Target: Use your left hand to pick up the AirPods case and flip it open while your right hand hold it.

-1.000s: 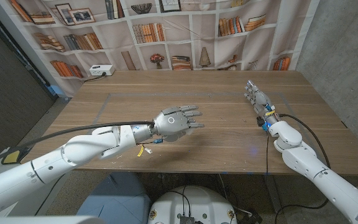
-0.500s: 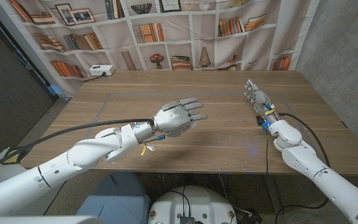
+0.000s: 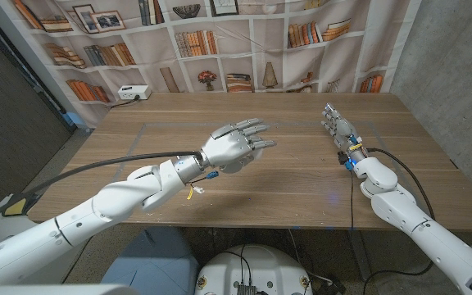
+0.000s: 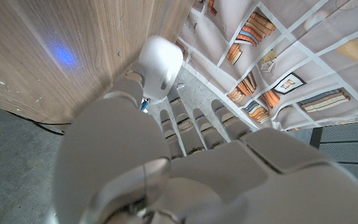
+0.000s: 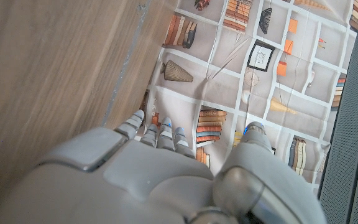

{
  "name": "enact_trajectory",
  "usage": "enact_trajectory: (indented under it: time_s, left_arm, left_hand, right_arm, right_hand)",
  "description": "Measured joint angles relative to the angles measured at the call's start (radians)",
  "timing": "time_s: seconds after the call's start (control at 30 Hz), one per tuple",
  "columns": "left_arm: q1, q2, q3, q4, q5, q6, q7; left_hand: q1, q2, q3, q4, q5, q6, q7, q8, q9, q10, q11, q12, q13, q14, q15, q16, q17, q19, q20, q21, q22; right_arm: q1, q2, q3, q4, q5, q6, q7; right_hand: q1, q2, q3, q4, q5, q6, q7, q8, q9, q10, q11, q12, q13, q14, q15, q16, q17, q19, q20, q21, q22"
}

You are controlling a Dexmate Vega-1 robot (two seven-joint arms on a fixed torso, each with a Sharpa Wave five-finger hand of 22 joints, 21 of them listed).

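Left robot hand holds the AirPods case; right hand holds nothing. Left hand [image 3: 234,146] hovers over the wooden tabletop [image 3: 293,176], fingers [image 3: 256,142] spread apart. Right hand [image 3: 337,128] lies well apart to its right, fingers [image 3: 329,115] straight, close together, near the tabletop's far edge.

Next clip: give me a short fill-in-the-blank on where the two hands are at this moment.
1. The left hand is over the ____ of the wooden table, its fingers spread.
2. The right hand is near the table's ____ side.
3. Behind the table hangs a printed backdrop picturing shelves of ____.

Missing words: middle; right; books
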Motion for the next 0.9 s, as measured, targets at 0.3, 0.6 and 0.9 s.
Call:
enact_trajectory:
  time_s: [0.3,0.6,0.9]
  left_arm:
    - [-0.003,-0.012,0.0,0.005,-0.018,0.014,0.044]
    - [-0.003,-0.023,0.0,0.012,-0.03,0.021,0.077]
    - [-0.008,-0.039,0.006,0.019,-0.041,0.024,0.11]
  left_hand:
    - [0.0,0.0,-0.003,0.003,0.0,0.009,0.001,0.0,0.0,0.0,0.0,0.0,0.0,0.0,0.0,0.0,0.0,0.009,0.002,0.0,0.0]
    - [0.007,0.006,-0.011,0.003,-0.001,0.014,0.003,0.0,0.0,0.0,0.0,-0.002,0.0,0.0,0.0,0.0,0.0,0.009,0.002,0.0,0.0]
    - [0.008,0.005,-0.013,0.001,0.0,0.018,0.007,0.0,0.0,0.004,0.004,-0.005,0.0,0.0,0.0,0.0,0.0,0.009,0.002,0.0,0.0]
  right_arm:
    - [0.008,0.0,-0.004,0.001,0.003,0.009,0.024]
    - [0.016,-0.012,-0.012,-0.006,0.004,0.014,0.059]
    - [0.021,-0.038,-0.022,-0.026,0.004,0.02,0.113]
  right_hand:
    - [0.0,0.0,0.004,-0.004,0.0,-0.002,-0.009,0.0,0.0,0.105,-0.002,0.037,0.011,0.019,0.01,0.012,0.0,0.008,0.025,0.0,0.005]
    - [0.0,0.0,0.008,-0.008,0.0,0.003,-0.014,0.005,0.0,0.233,0.016,0.08,0.028,0.061,0.028,0.027,0.0,0.019,0.047,0.006,0.005]
    - [0.005,-0.005,0.008,-0.008,0.0,0.006,-0.016,0.005,0.0,0.298,0.027,0.099,0.035,0.089,0.033,0.036,0.0,0.031,0.059,0.01,0.005]
